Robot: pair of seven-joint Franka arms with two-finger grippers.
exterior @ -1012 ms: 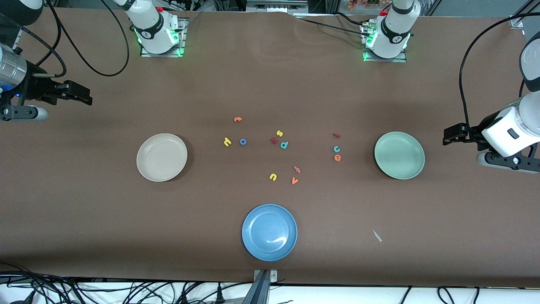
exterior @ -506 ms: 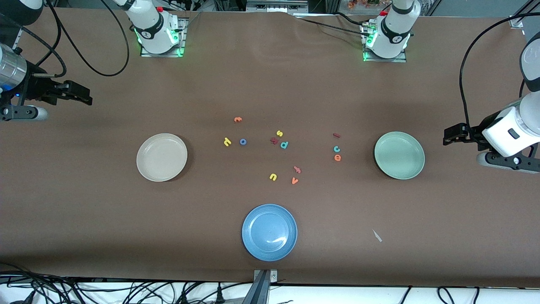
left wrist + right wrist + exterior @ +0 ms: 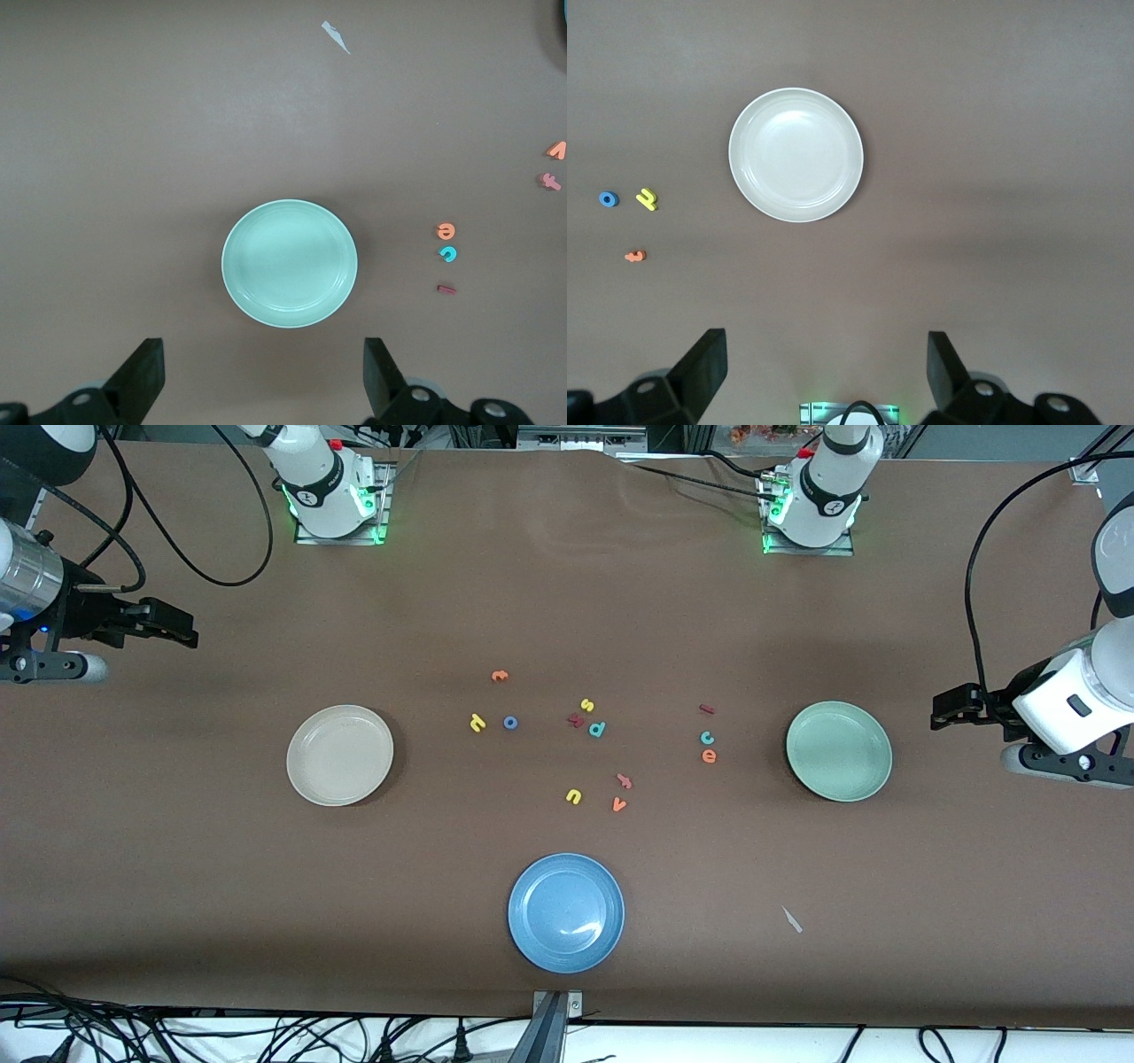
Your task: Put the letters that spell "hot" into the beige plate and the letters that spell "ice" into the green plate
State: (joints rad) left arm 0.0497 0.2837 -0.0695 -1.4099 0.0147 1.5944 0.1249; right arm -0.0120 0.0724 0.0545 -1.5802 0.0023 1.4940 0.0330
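Observation:
The beige plate [image 3: 339, 755] [image 3: 796, 154] lies toward the right arm's end and holds nothing. Between it and the table's middle lie the yellow h [image 3: 477, 723] [image 3: 647, 199], blue o [image 3: 510, 723] [image 3: 608, 199] and orange t [image 3: 500, 676] [image 3: 635, 256]. The green plate [image 3: 838, 750] [image 3: 289, 263] lies toward the left arm's end, also bare. Beside it are the dark red i [image 3: 706, 709] [image 3: 446, 289], teal c [image 3: 707, 737] [image 3: 448, 255] and orange e [image 3: 709, 755] [image 3: 446, 232]. My right gripper [image 3: 188, 629] [image 3: 827, 367] and left gripper [image 3: 937, 710] [image 3: 263, 372] hang open over the table's two ends, holding nothing.
A blue plate [image 3: 566, 912] sits near the front edge. Other letters lie mid-table: yellow s [image 3: 586, 705], dark red k [image 3: 576, 721], teal p [image 3: 597, 729], yellow u [image 3: 573, 796], orange v [image 3: 619, 805] and a pinkish letter [image 3: 624, 781]. A paper scrap [image 3: 791, 919] lies nearer the camera than the green plate.
The right arm has shifted very slightly. The left arm, the plates and the letters have not moved.

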